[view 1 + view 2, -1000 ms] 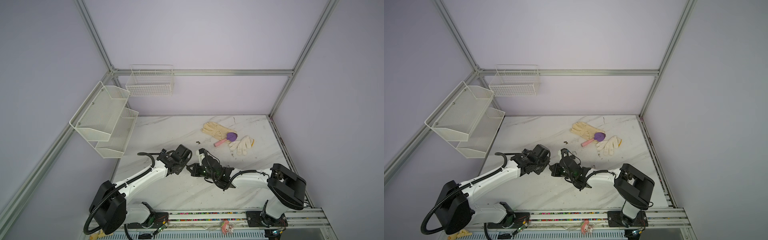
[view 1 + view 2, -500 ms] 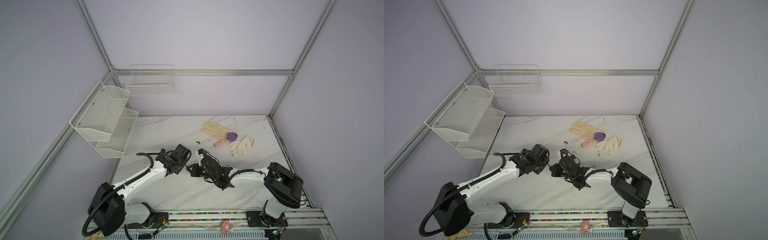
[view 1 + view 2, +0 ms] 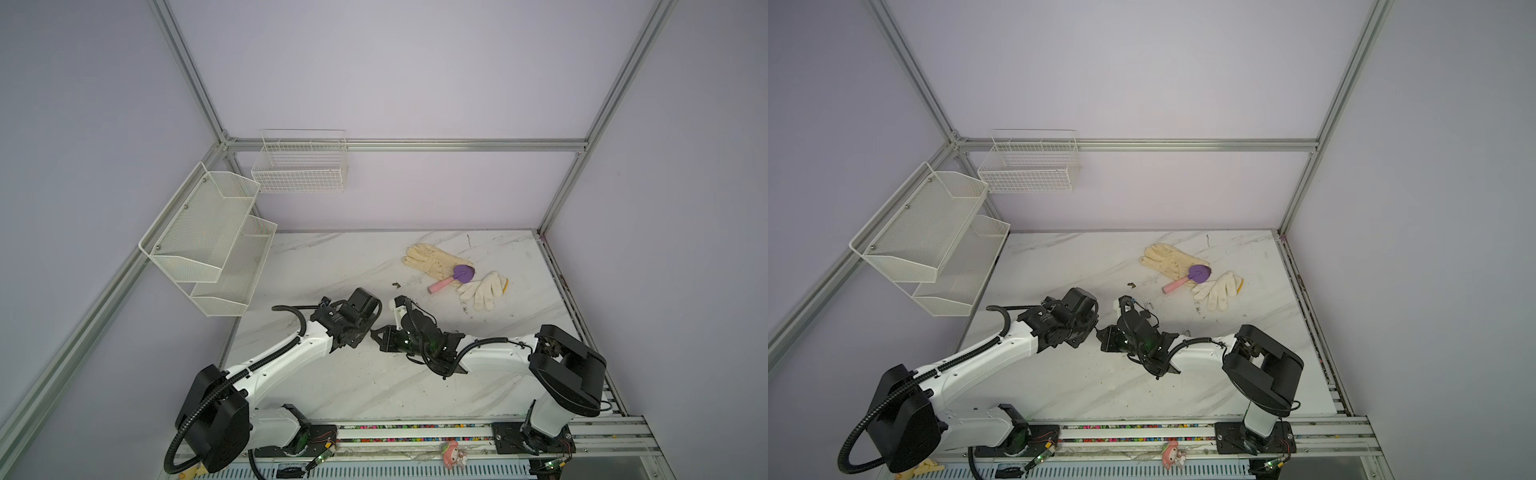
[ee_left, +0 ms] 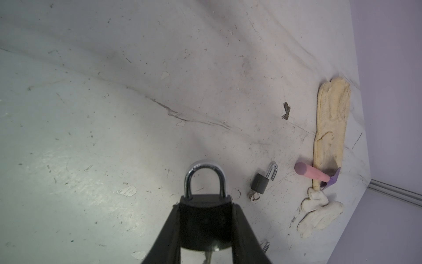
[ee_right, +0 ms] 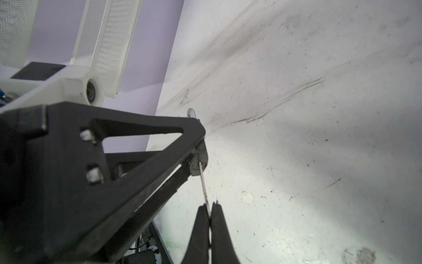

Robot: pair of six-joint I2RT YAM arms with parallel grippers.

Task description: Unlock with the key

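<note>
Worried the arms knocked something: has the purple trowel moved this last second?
No. The purple trowel lies where it was, blade on the yellow glove, equally far from the right edge of the table.

Lilac walls (image 3: 415,83), marbled white tabletop (image 3: 332,257), white mesh shelves (image 3: 199,232)

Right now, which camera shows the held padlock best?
The left wrist view: the padlock is close up, black body clamped in the left gripper, shackle closed. The right wrist view shows mostly its keyhole end, key inserted. Both top views: too small to tell.
</note>
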